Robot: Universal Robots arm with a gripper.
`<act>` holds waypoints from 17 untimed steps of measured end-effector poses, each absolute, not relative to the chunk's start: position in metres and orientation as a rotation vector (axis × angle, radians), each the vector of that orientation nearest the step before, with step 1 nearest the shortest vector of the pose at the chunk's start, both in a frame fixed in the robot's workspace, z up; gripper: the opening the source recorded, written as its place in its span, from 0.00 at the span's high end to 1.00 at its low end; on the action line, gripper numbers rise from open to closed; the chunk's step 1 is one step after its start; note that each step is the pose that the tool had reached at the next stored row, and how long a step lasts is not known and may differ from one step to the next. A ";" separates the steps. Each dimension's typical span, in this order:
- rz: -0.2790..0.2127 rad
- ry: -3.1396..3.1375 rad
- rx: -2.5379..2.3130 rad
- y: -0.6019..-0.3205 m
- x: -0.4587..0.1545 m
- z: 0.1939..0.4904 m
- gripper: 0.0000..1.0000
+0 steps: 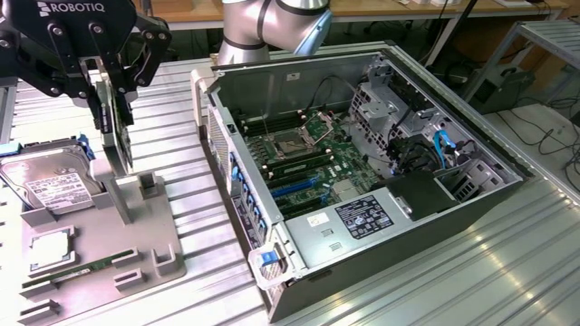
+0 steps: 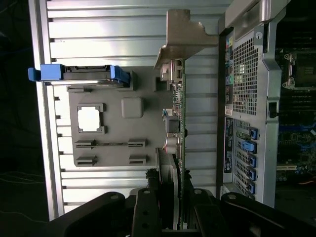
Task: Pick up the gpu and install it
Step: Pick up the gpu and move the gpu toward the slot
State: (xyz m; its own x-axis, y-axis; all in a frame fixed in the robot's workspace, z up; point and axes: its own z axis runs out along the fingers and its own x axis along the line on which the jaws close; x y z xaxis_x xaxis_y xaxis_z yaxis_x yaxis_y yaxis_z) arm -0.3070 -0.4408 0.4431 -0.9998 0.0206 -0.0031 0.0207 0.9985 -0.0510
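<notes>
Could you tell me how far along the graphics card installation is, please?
Done: the gripper is clamped on the graphics card. In hand: the card is held upright at the grey holder, beside the open computer case. Left: it is not yet in the blue slots inside the case.

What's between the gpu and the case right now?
Only bare ribbed table, as the wrist view shows plainly. The gpu stands apart from the case, with nothing set in that strip.

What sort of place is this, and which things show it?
Likely a robotics lab or workshop: a robot arm whose tool grips a gpu, an opened computer case on a ribbed metal bench, and a parts fixture.
</notes>
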 end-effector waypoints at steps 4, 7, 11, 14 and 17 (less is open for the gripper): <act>-0.080 3.138 0.032 -0.441 -0.306 0.443 0.73; -0.080 3.138 0.032 -0.441 -0.305 0.443 0.73; -0.080 3.138 0.032 -0.441 -0.302 0.443 0.73; -0.080 3.137 0.032 -0.441 -0.299 0.443 0.73; -0.080 3.137 0.032 -0.441 -0.295 0.443 0.73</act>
